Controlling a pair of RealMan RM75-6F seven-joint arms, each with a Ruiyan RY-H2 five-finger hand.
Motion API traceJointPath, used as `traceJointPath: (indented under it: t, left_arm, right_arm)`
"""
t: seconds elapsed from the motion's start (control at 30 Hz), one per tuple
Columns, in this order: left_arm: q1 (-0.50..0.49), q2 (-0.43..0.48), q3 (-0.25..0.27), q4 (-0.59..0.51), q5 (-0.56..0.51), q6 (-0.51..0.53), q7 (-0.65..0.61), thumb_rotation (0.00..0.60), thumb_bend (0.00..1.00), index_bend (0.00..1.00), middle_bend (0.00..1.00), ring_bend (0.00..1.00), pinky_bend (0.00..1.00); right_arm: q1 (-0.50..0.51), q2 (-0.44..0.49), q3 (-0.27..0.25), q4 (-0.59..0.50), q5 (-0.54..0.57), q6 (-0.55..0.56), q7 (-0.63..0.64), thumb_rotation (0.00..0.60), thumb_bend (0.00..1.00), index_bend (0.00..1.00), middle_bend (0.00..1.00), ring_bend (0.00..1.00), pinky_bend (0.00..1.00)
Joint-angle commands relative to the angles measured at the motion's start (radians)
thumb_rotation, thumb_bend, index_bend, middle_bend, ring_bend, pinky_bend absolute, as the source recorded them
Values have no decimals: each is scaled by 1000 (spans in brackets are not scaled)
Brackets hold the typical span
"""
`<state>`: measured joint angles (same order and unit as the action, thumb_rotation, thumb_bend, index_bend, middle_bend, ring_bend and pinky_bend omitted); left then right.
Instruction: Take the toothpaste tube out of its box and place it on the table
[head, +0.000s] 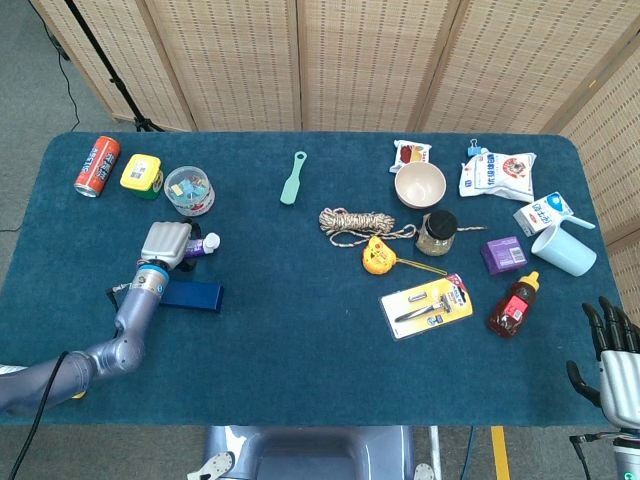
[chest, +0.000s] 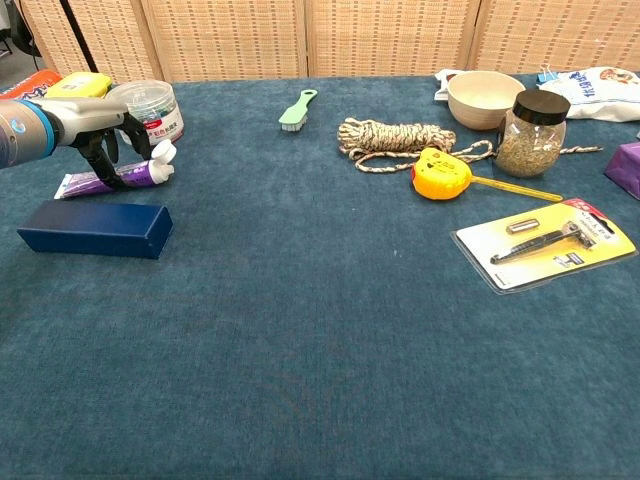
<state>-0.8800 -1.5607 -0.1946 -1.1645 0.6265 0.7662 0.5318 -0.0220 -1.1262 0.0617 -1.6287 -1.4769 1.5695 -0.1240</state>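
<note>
The purple toothpaste tube (chest: 112, 179) with its white cap lies flat on the table, out of the box, and shows partly under my hand in the head view (head: 200, 245). The dark blue box (chest: 95, 228) lies just in front of it, also seen from above (head: 190, 295). My left hand (chest: 98, 125) hovers over the tube's middle with its fingers pointing down on either side of it, apart and not gripping. It covers most of the tube from above (head: 165, 241). My right hand (head: 610, 360) hangs off the table's near right corner, fingers spread, holding nothing.
A clear tub of clips (chest: 148, 108), a yellow box (head: 141, 172) and a red can (head: 97, 165) stand behind the left hand. A green brush (head: 292, 177), a rope coil (head: 357, 222), a tape measure (head: 378, 255) and a razor pack (head: 426, 305) lie toward the middle and right.
</note>
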Motion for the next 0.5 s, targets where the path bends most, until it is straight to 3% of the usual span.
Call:
traceJointPath:
  t: [0.03, 0.33, 0.5]
  left_arm:
    - [-7, -10, 7, 14, -8, -4, 3, 600, 268, 346, 259, 357, 328]
    - [-15, -37, 5, 46, -9, -1, -8, 600, 268, 347, 263, 363, 358]
    - [-12, -34, 6, 35, 5, -14, -31, 600, 268, 356, 274, 380, 422]
  right_arm:
    - [-2, 0, 0, -3, 1, 2, -2, 600, 369, 32, 0, 30, 134]
    - [-3, 0, 1, -8, 1, 2, -8, 600, 368, 32, 0, 30, 134]
    - [-4, 1, 2, -10, 2, 2, -10, 600, 368, 32, 0, 29, 134]
